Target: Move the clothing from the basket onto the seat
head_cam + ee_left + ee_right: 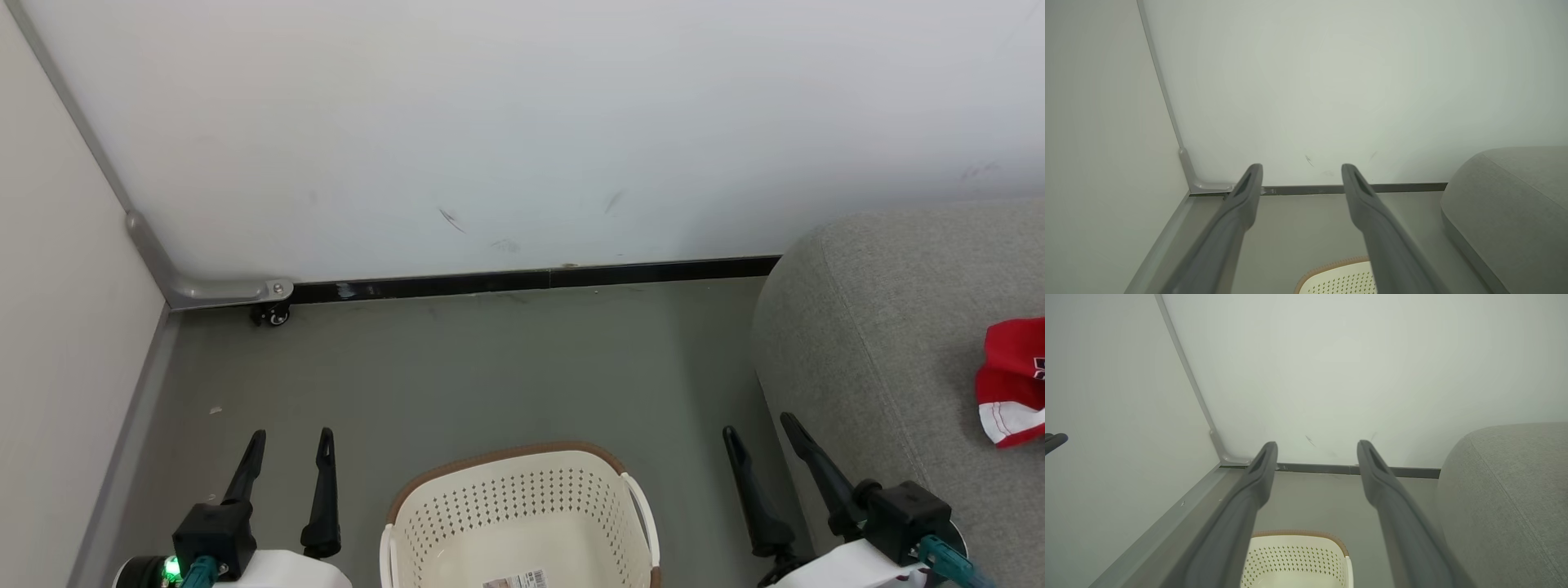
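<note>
Dark-fingered left claw (293,433) and right claw (758,425) both gape wide, grasping nothing.

White walls (490,122) (faintly scuffed) meet grey floor (490,367).

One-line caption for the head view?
Left gripper and right gripper open beside basket; red clothing on grey seat.

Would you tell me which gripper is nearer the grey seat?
The right gripper, open by the seat; the left gripper hangs on the other side of the basket.
</note>
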Tool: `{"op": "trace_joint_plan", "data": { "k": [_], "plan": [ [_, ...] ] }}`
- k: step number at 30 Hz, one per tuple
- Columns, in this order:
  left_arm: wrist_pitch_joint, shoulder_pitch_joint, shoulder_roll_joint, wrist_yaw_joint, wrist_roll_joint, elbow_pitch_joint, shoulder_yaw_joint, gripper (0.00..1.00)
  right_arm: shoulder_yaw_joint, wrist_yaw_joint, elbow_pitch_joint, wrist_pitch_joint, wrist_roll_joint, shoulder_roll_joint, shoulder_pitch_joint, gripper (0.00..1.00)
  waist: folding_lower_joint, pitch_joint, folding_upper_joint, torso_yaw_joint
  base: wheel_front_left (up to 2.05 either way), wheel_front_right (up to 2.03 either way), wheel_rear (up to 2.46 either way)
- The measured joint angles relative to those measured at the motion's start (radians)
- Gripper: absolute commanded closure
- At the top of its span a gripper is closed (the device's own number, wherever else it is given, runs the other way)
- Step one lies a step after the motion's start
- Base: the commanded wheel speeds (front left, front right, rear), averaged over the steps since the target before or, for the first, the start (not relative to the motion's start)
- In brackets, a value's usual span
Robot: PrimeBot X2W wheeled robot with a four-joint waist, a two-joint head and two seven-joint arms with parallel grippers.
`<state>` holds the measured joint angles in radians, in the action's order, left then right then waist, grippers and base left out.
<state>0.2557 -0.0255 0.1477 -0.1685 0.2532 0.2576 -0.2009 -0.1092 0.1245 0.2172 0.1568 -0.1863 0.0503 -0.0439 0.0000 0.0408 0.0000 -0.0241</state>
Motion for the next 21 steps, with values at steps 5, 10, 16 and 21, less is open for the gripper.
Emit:
{"op": "trace_joint_plan", "data": {
  "k": [5,10,16,21],
  "plan": [
    [0.0,0.0,0.0,0.0,-0.004,0.0,0.004,0.0,0.002,0.0,-0.017,-0.007,0.0,0.0,-0.015,0.0,0.0,0.001,0.0,0.003,0.0,0.0,0.0],
    [0.0,0.0,-0.003,-0.002,-0.01,0.0,0.009,0.0,0.002,0.0,-0.027,-0.008,0.0,-0.001,-0.019,0.0,0.0,0.001,0.0,0.006,0.0,0.0,0.0],
    [0.0,0.0,-0.012,-0.002,-0.009,-0.008,0.023,0.0,0.002,0.0,-0.036,-0.009,0.0,-0.001,-0.019,0.0,0.0,0.001,0.0,0.007,0.0,0.0,0.0],
    [0.0,0.0,-0.017,-0.002,-0.01,-0.009,0.026,0.0,0.002,0.0,-0.048,-0.019,0.0,-0.001,-0.022,0.0,0.0,-0.001,0.0,0.007,0.0,0.0,0.0]
  ]
}}
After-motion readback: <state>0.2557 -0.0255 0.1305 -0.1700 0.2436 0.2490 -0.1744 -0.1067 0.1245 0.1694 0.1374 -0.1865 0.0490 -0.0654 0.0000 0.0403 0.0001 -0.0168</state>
